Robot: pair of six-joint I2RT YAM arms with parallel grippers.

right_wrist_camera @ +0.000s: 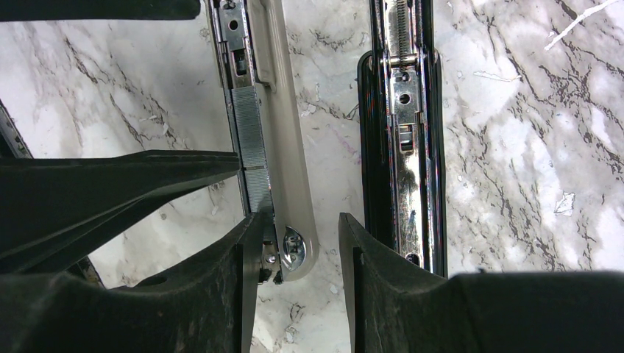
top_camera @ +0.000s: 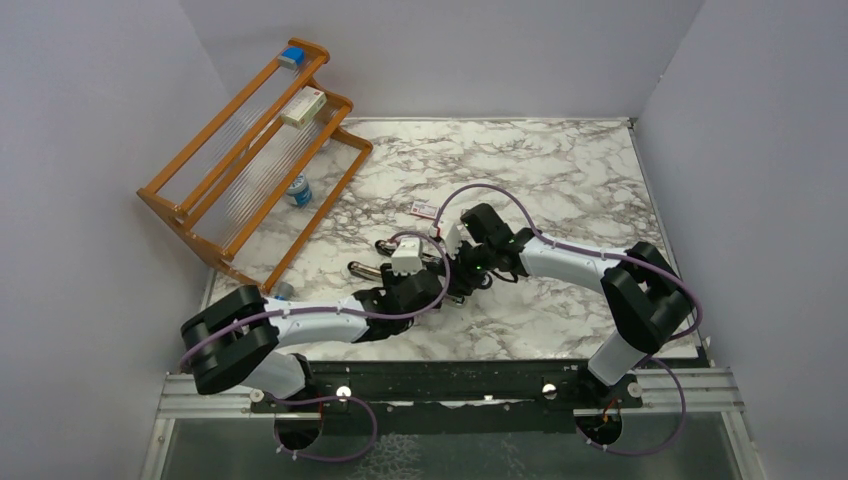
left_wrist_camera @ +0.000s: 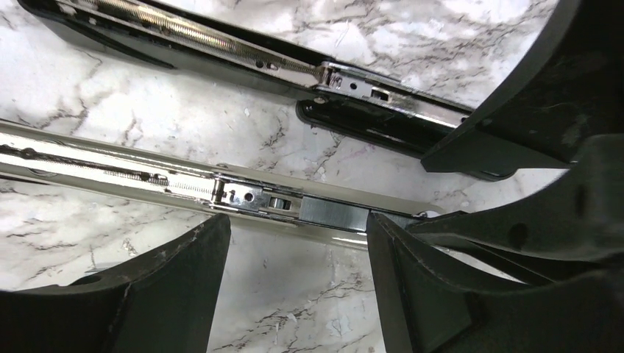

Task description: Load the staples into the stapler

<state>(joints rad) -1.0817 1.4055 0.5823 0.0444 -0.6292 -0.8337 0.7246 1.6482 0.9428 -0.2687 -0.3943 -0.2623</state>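
Stapler [right_wrist_camera: 403, 125], black and slim: lying flat on the marble worktop [right_wrist_camera: 515, 147], with its shiny silver inner rail and spring facing up.

Strip of staples [right_wrist_camera: 250, 143], silver-grey: sitting in the channel of a light grey stapler-like tool [right_wrist_camera: 283, 132]. That tool is lying just beside the stapler and roughly parallel to it, with marble showing between the two.

My left claw [left_wrist_camera: 298, 229]: I am holding it wide and low over the grey tool, gripping nothing. One of its fingers [left_wrist_camera: 412, 287] is reaching the tool's edge right by the staples. I cannot tell whether it is touching.

My right claw [right_wrist_camera: 300, 228]: I am holding it partly open, straddling the rounded end of the grey tool. One finger [right_wrist_camera: 221, 294] is lying against that end. The other is standing clear of it and covering the stapler's near end. Nothing is clamped.

Packet [top_camera: 424, 209], small, red-and-white: lying on the worktop just beyond both claws.

Wooden rack [top_camera: 250, 160]: standing at the far left and carrying a white-and-red box [top_camera: 303, 106].
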